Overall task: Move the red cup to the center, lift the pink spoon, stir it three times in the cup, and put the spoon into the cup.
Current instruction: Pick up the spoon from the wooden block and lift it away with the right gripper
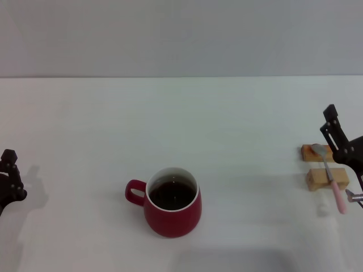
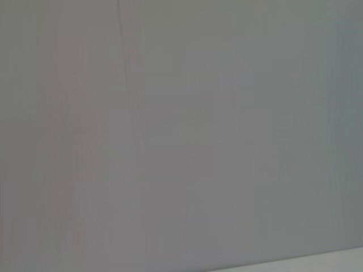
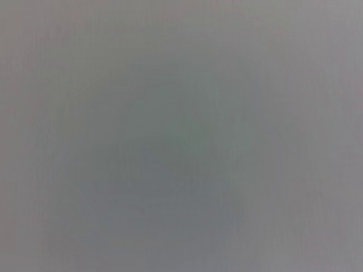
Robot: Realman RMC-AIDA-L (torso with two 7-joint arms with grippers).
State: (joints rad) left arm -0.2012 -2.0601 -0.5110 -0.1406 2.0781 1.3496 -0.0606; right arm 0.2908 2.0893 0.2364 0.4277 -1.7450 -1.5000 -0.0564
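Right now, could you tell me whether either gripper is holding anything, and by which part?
Nothing is held. The pink spoon lies across two wooden blocks beside the right gripper; the left gripper is far from the red cup.

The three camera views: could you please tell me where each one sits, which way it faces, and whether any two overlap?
Head view: from the robot's head, looking forward and down at the white table with the red cup and pink spoon; left gripper and right gripper show at the edges.
Left wrist view: faces a plain grey surface; no fingers show.
Right wrist view: featureless grey; nothing identifiable.
Shared: no object appears in two views.
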